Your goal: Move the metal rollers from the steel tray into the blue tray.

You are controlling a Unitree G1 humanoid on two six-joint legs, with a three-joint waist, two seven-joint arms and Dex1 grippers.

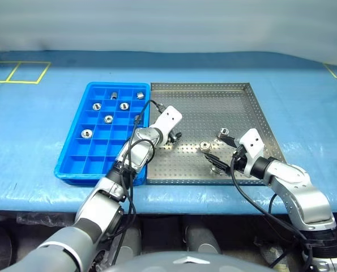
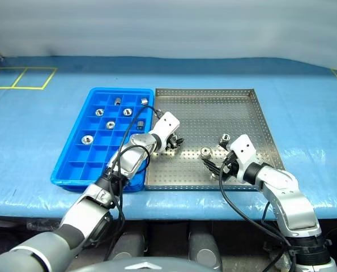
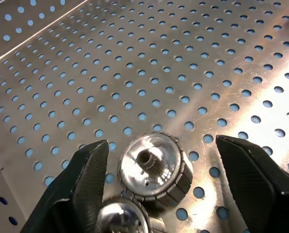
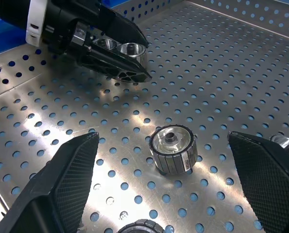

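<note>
Rollers point(image 1: 109, 119) — about seven sit in the blue tray point(image 1: 72, 164); several remain on the steel tray point(image 1: 213, 96). Left tool point(image 3: 159, 170) brackets one, unclamped; right tool point(image 4: 168, 179) gapes around another at the tray's five o'clock.

Shiny ribbed metal rollers point(image 4: 173, 148) stood on end in the perforated steel tray point(image 1: 213, 99); others lay scattered in compartments of the adjoining blue tray point(image 1: 80, 161).
</note>
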